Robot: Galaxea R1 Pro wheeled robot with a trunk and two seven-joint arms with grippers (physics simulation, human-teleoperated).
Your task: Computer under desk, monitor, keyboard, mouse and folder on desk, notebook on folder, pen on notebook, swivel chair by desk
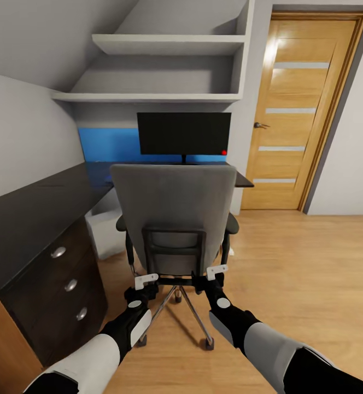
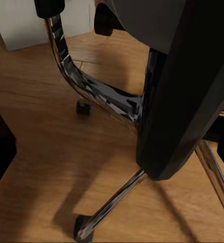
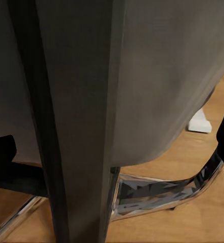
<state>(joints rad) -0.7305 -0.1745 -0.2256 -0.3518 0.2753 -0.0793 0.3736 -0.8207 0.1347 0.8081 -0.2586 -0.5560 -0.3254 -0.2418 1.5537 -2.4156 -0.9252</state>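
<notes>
The grey swivel chair point(image 1: 173, 213) stands with its back to me, close in front of the black desk point(image 1: 34, 219). On the desk behind it stands the black monitor point(image 1: 183, 133). The white computer point(image 1: 106, 230) sits under the desk to the left of the chair. My left gripper point(image 1: 147, 281) and right gripper point(image 1: 217, 271) are both at the dark frame low on the chair's back, one at each side. Chrome base legs point(image 2: 99, 96) and grey backrest point(image 3: 167, 76) fill the wrist views. The backrest hides the seat, and a bit of the folder shows on the desk at its left edge; the keyboard, mouse, notebook and pen are out of view.
The desk's wing with three silver-knobbed drawers point(image 1: 66, 284) runs along my left. A wooden door point(image 1: 302, 109) is at the back right, with open wood floor point(image 1: 302, 284) before it. White shelves point(image 1: 168, 44) hang above the monitor. A small white item point(image 3: 200, 121) lies on the floor by the chair.
</notes>
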